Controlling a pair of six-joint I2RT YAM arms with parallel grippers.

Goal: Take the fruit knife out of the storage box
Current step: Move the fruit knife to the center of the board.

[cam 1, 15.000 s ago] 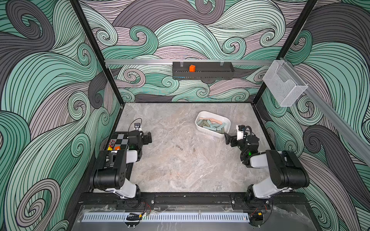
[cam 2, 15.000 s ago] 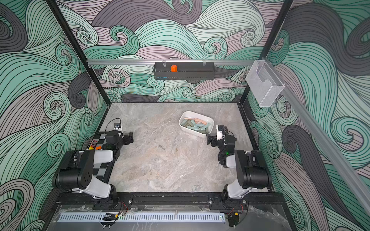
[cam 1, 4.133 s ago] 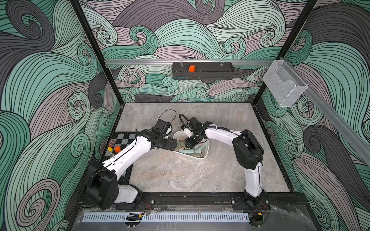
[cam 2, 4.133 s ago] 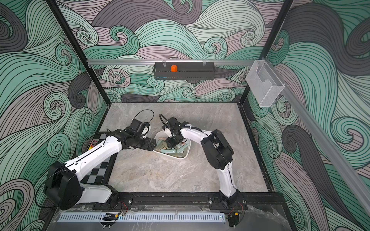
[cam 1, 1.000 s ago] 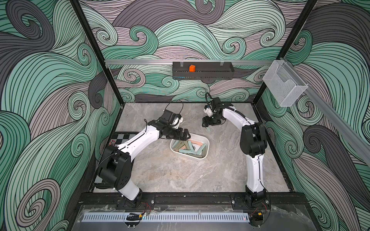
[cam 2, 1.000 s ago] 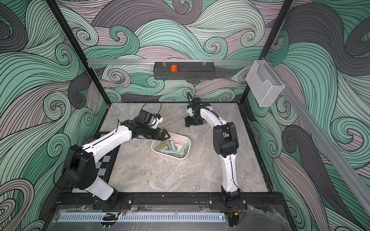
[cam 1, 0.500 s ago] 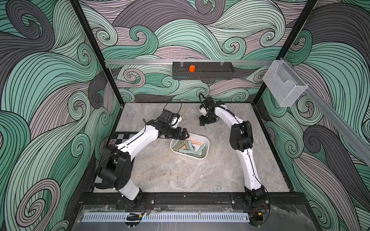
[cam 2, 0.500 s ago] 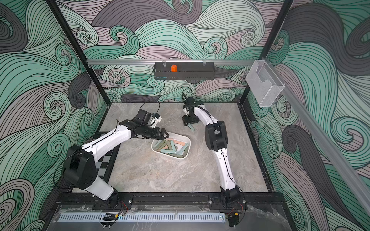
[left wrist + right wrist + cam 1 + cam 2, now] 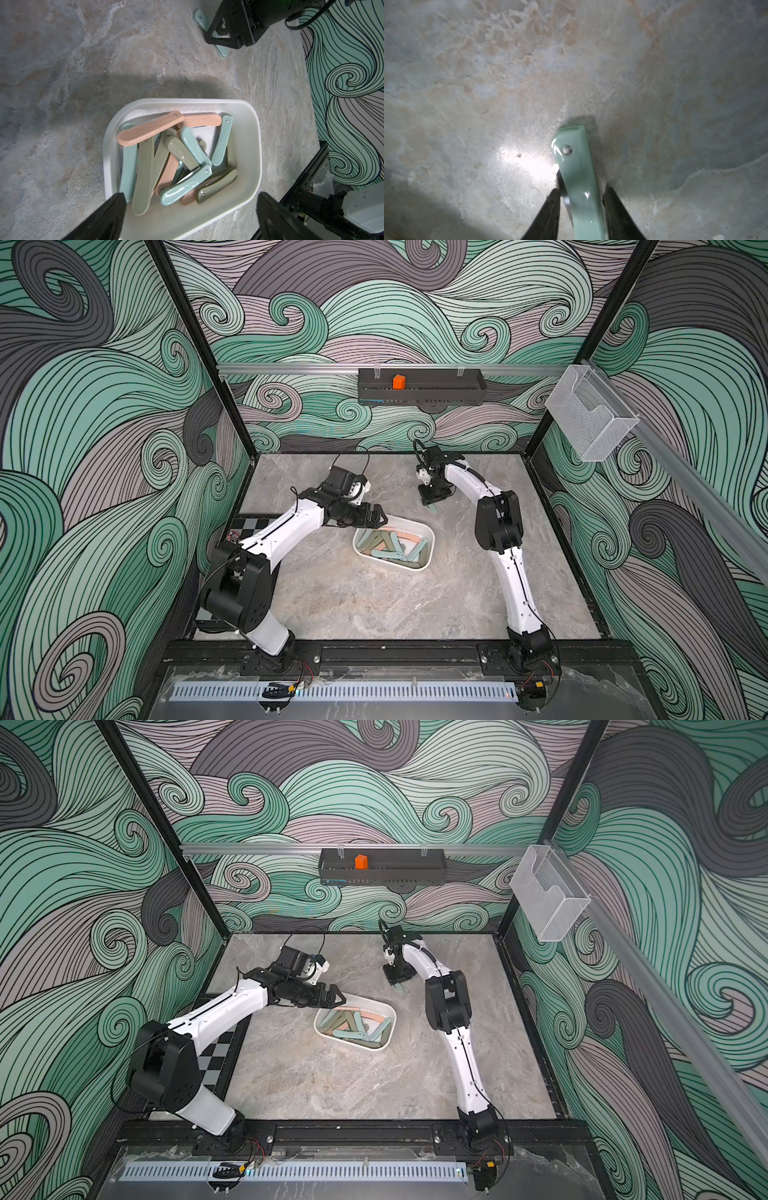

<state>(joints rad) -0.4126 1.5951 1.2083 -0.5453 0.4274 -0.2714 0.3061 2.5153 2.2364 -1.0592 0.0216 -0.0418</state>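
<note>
Outside the white plastic storage box (image 9: 395, 563): one mint-green folding fruit knife (image 9: 578, 166), flat on the grey marble tabletop (image 9: 374, 605) near the tub's far side, probably for clearance. Straddled by the black right gripper (image 9: 581, 187); clamped or merely beside, impossible to tell. Over the tub's left end, black left gripper (image 9: 191, 195) spread wide, empty, likely to steady it. Clearest from the left wrist: pink, olive and mint knives (image 9: 166, 158) heaped inside. From the right wrist alone: fingers (image 9: 548, 212) tight beside the handle.
</note>
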